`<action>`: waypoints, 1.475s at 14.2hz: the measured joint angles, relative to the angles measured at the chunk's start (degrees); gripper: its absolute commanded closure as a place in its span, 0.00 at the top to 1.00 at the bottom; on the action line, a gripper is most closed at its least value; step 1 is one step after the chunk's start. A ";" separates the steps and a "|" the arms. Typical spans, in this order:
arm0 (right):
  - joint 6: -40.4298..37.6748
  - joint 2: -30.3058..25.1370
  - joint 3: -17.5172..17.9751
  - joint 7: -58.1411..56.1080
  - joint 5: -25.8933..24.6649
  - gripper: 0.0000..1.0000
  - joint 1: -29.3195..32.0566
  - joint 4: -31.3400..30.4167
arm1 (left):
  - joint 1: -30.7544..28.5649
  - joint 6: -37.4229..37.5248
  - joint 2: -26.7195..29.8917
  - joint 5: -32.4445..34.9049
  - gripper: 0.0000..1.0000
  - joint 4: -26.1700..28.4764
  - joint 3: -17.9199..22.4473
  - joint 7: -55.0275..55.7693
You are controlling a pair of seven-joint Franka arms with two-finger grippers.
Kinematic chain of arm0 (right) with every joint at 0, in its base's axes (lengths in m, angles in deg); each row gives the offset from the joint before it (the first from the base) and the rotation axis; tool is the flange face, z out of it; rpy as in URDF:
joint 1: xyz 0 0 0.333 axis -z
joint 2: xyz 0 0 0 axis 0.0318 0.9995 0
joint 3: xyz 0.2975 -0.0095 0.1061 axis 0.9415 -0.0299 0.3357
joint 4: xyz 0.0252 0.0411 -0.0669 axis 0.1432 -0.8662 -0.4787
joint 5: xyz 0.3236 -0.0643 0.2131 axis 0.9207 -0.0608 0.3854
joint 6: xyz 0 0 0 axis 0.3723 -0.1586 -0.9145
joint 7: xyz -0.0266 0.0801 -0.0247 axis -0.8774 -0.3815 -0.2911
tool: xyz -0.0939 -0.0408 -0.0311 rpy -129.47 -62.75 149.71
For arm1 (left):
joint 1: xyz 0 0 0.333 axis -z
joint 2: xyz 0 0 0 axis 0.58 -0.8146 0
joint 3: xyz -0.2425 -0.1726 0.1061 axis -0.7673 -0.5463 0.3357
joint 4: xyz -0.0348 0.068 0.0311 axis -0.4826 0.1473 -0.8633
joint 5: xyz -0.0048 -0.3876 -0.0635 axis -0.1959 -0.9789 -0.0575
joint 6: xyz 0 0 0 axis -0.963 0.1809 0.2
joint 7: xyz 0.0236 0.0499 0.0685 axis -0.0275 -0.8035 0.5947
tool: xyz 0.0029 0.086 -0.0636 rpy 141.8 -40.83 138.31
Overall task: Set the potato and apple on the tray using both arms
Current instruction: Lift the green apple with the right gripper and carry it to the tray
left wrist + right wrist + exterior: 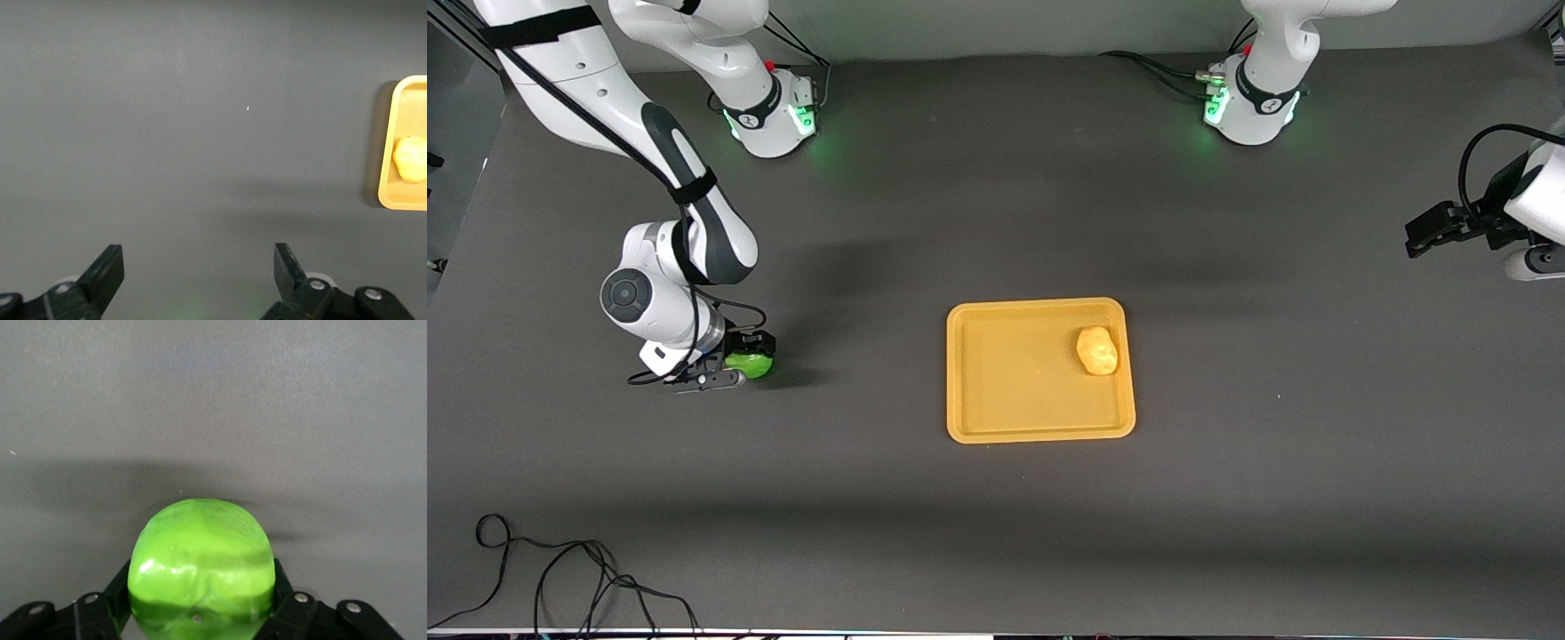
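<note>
The green apple point(751, 364) sits between the fingers of my right gripper point(734, 366), low at the table surface toward the right arm's end. In the right wrist view the apple point(201, 560) fills the gap and both fingers press its sides, so the gripper point(200, 603) is shut on it. The potato point(1096, 349) lies in the orange-yellow tray point(1005, 418), in the corner toward the left arm's base. My left gripper point(1430, 231) is open and empty, held over the table's edge at the left arm's end. Its wrist view shows spread fingers point(107, 272), the tray point(389, 140) and the potato point(411, 159).
The dark table mat point(1272, 462) surrounds the tray. A loose black cable point(560, 569) lies at the table corner nearest the front camera, at the right arm's end. The two arm bases point(774, 111) stand along the edge farthest from the front camera.
</note>
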 measured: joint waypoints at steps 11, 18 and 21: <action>-22.89 0.80 0.95 26.18 2.51 0.43 -19.25 26.64 | 0.01 0.00 -0.01 -0.02 1.00 0.18 0.17 -0.80; -22.69 20.07 1.01 45.79 9.19 0.43 -32.22 51.01 | 0.04 -0.04 -0.01 -0.04 1.00 0.19 0.19 -0.82; -19.40 28.57 0.90 49.03 9.18 0.43 -35.51 58.72 | 0.04 -0.04 -0.01 -0.05 1.00 0.20 0.19 -0.83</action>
